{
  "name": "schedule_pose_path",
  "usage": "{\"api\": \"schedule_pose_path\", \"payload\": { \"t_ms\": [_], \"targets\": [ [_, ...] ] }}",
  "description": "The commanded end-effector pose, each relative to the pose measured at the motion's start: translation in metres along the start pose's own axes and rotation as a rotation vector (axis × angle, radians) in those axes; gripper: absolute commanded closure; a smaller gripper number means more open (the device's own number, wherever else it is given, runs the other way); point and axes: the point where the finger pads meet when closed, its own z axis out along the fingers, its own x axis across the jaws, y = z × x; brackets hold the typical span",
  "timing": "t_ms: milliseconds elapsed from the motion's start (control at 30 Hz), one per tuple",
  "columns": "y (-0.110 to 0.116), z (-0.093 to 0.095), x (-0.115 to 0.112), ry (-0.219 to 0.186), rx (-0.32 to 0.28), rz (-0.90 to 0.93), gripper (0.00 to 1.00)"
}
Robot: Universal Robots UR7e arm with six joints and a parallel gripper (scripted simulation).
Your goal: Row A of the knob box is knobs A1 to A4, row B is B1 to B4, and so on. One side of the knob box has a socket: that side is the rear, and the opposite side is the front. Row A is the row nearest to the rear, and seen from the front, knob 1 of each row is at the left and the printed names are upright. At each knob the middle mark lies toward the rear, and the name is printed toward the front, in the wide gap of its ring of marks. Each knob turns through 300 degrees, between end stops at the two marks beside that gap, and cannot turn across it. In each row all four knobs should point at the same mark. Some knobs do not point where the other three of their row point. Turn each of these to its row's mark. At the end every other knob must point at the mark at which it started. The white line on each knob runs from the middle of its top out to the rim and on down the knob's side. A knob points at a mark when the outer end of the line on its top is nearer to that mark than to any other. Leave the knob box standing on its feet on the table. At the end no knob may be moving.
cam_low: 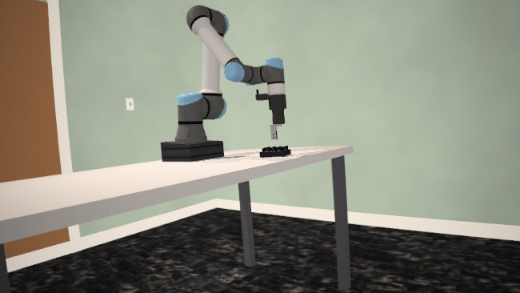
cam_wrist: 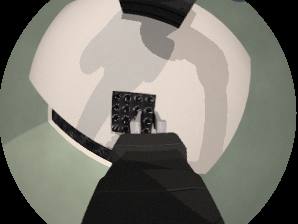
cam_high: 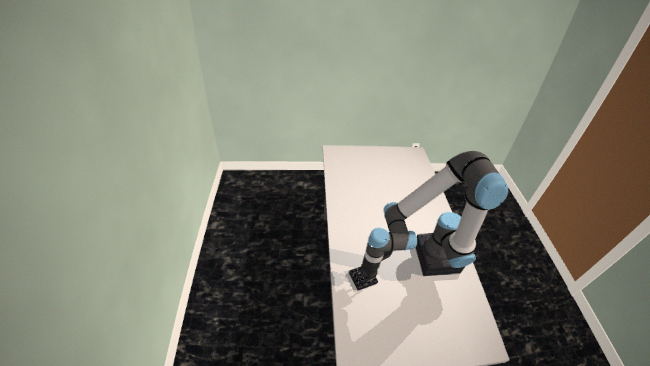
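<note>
The black knob box (cam_high: 364, 286) (cam_low: 275, 154) (cam_wrist: 121, 102) stands on the white table, with knobs in a four-by-four grid. Small white lines and marks show in the wrist view, but the printed names and exact pointing directions are too small to read. My gripper (cam_low: 274, 138) (cam_wrist: 147, 116) is open part way and holds nothing. In the exterior view its fingertips are above the knob tops, with a gap between. In the wrist view the two grey fingers stand over the lower right part of the box and hide some knobs. The socket cannot be made out.
The table (cam_high: 370, 195) (cam_low: 120, 184) (cam_wrist: 65, 60) carries the box near one long edge. The dark robot base (cam_high: 440, 260) (cam_low: 192, 151) (cam_wrist: 157, 11) stands on the table toward the other long edge. Shadows of the arm fall across the table around the box.
</note>
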Motion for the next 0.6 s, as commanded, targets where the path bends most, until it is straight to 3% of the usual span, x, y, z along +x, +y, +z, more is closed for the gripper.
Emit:
{"api": "schedule_pose_path", "payload": {
  "t_ms": [0,567],
  "targets": [
    [0.002,-0.002,-0.005,-0.001,-0.001,0.122,0.54],
    [0.012,-0.006,-0.022,-0.001,-0.001,0.572,0.54]
  ]
}}
